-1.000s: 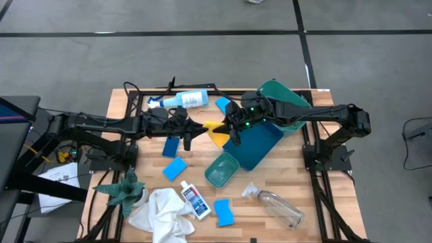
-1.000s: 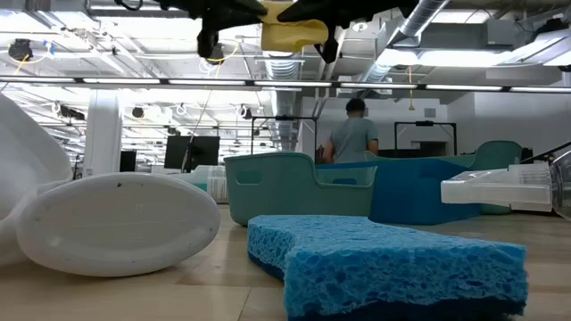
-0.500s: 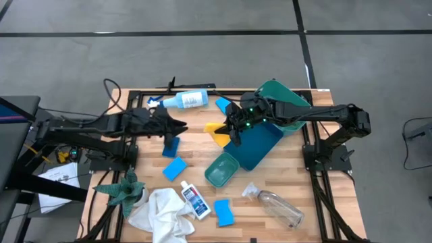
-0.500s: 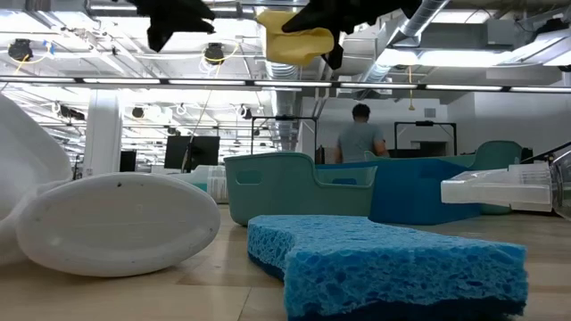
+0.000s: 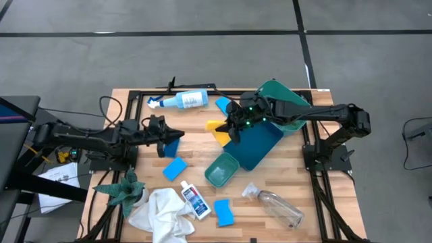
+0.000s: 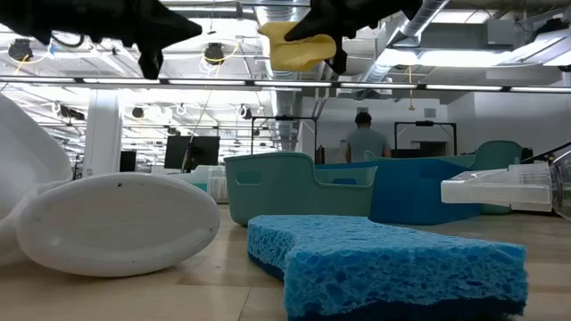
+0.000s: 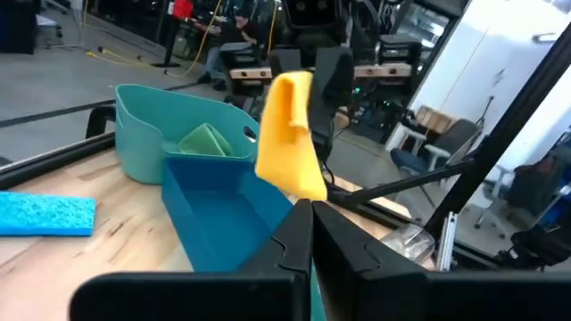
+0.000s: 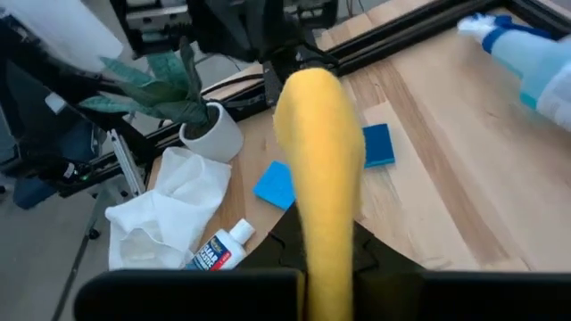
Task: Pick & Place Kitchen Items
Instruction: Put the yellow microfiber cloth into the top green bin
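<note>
Above the middle of the worktop (image 5: 297,177), the yellow oblong pad (image 5: 217,130) hangs clamped in the fingers of the right gripper (image 5: 233,128), clear of the wood and just beside the near edge of the dark blue bin (image 5: 260,145). The right wrist view shows the pad (image 8: 321,178) standing on edge between those fingers, and the low view shows it (image 6: 297,46) held high.

What has changed is the handover. A second ago the left gripper (image 5: 177,135) was up against the pad from the other side; it has since let go, pulled back toward its own side of the worktop and clenched its fingers on nothing. It now sits over the blue sponge (image 5: 171,146), well apart from the pad. From the left wrist view the pad (image 7: 287,134) is seen off ahead, gripped only by the other arm.

So the pad is now the right arm's alone, and the likely step is carrying it over the dark blue bin or the light teal bin (image 5: 287,108) beyond it and dropping it in. The small teal tub (image 5: 222,169) stands nearby too.

Left on the wood are the spray bottle (image 5: 182,100), another sponge (image 5: 175,169), a third sponge (image 5: 223,210), the small white bottle (image 5: 194,201), the white cloth (image 5: 162,214) and the clear bottle (image 5: 278,208), so most of the task remains.
</note>
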